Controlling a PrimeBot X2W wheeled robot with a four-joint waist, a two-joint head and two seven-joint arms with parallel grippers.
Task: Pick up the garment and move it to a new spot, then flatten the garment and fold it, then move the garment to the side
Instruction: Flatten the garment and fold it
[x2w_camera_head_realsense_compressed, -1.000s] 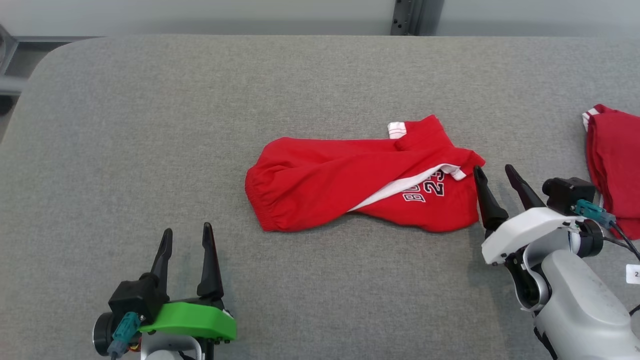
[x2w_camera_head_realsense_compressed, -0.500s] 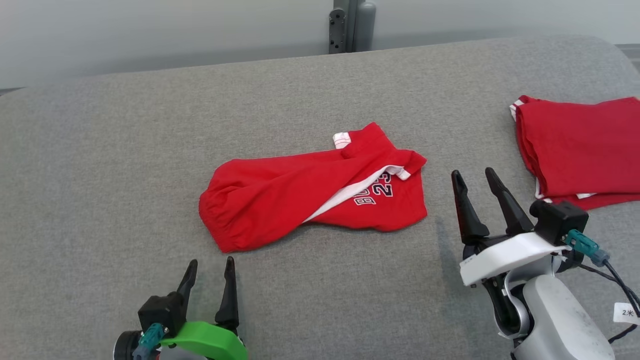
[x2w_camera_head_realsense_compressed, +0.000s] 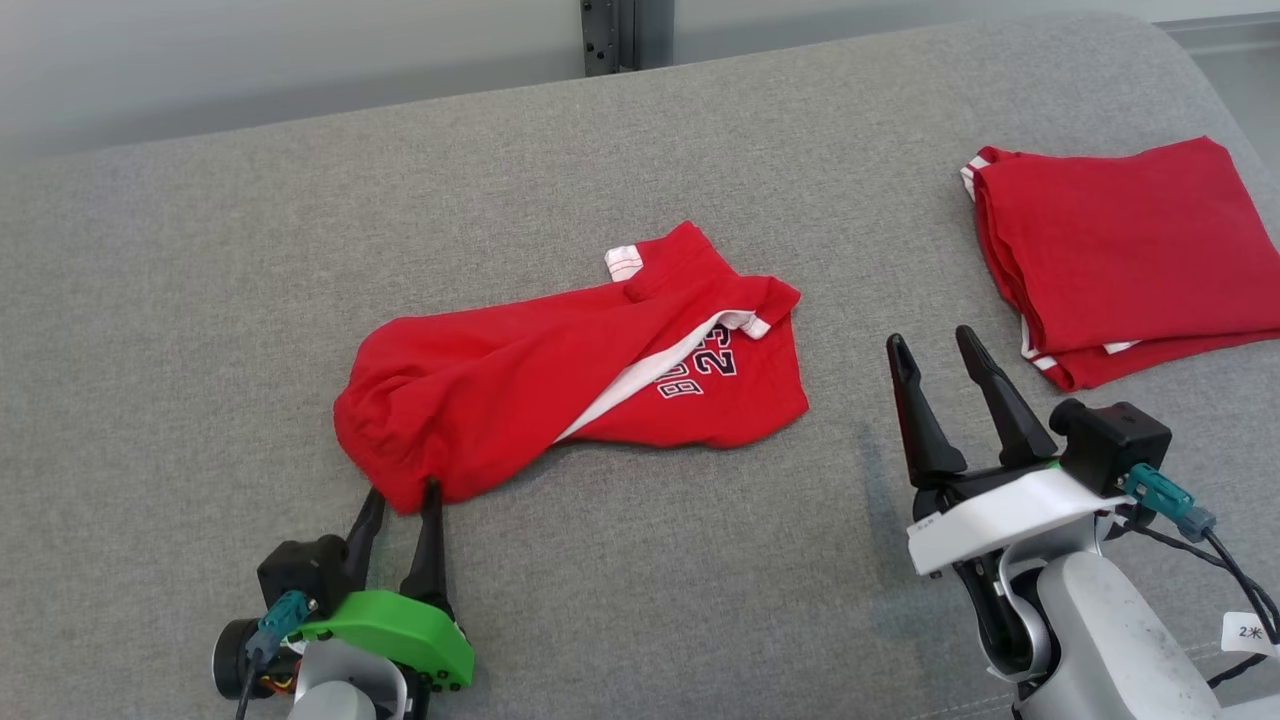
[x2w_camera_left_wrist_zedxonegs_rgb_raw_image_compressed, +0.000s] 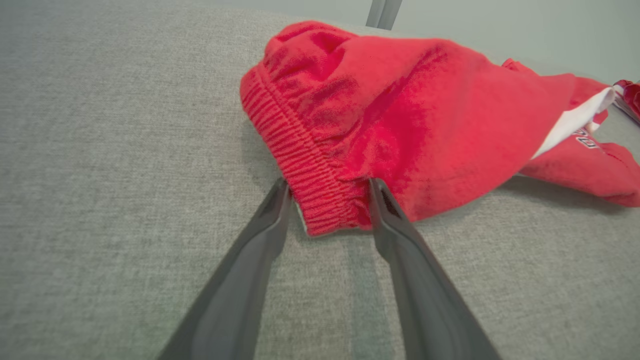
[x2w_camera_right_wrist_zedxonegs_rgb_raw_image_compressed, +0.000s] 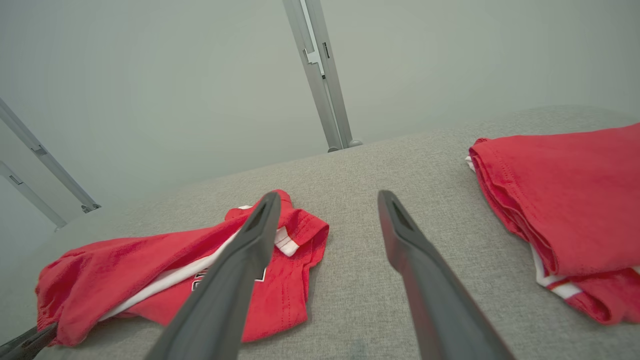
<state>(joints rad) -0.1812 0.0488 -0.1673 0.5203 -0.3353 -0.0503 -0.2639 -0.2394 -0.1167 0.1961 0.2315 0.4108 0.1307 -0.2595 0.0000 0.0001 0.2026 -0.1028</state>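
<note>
Garment (x2w_camera_head_realsense_compressed: 560, 400) crumpled on grey table (x2w_camera_head_realsense_compressed: 200, 300) — left gripper (x2w_camera_head_realsense_compressed: 405, 490) spread, straddling its waistband (x2w_camera_left_wrist_zedxonegs_rgb_raw_image_compressed: 315, 200); right gripper (x2w_camera_head_realsense_compressed: 929, 336) spread, empty.

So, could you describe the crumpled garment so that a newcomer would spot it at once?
On the grey table, look at the middle, just ahead of the left gripper. The garment lies there as a rumpled red heap showing a white stripe and a printed 23. Unlike the folded red garment at the right, it is bunched and unfolded.
</note>
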